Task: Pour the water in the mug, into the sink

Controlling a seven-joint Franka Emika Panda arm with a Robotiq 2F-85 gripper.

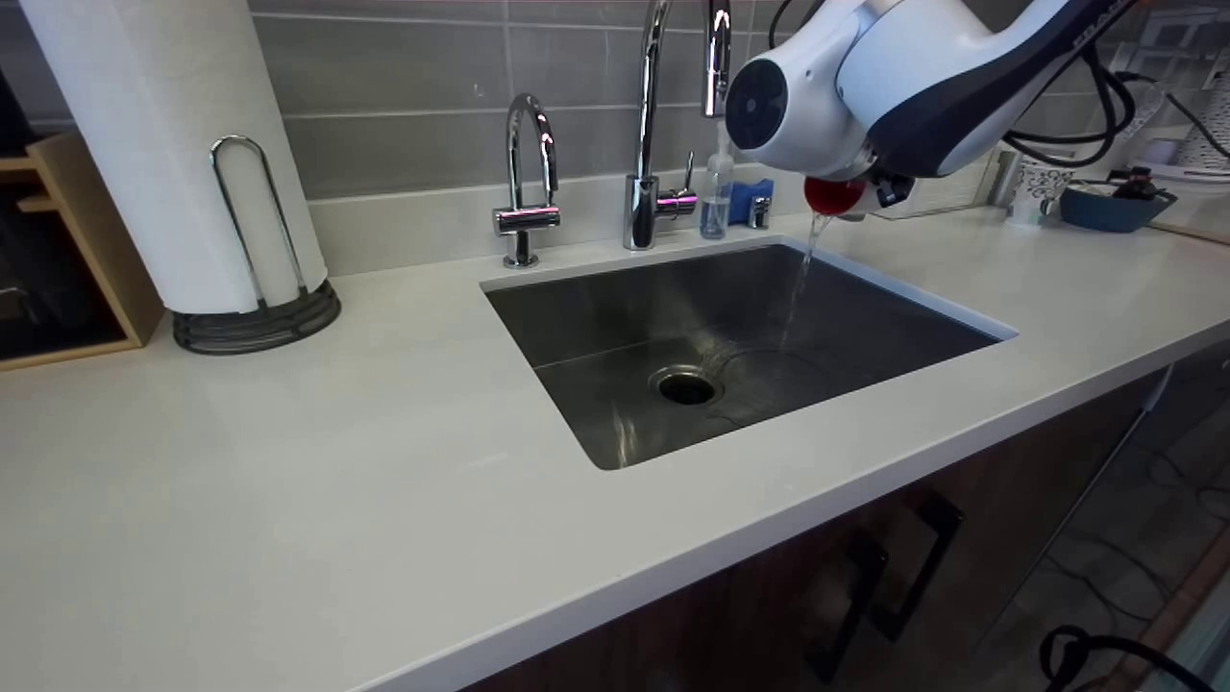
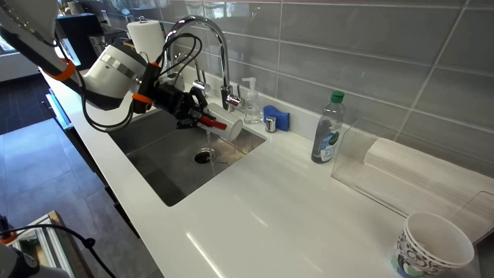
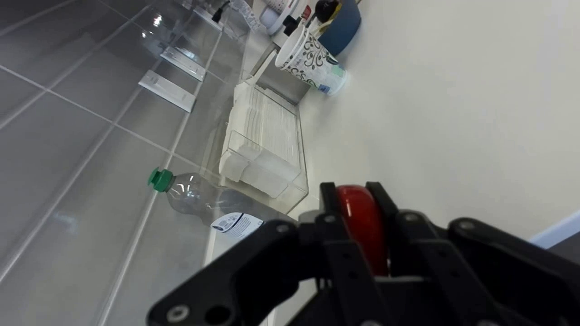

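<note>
I see the black hand (image 3: 352, 192) clamped on the glossy red handle (image 3: 362, 222), I think the best hold for this white cylindrical mug (image 2: 227, 117), probably ceramic: stiff, light, breakable.

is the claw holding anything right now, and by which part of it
Yes, the white mug, pinched by its red handle in the claw.
</note>
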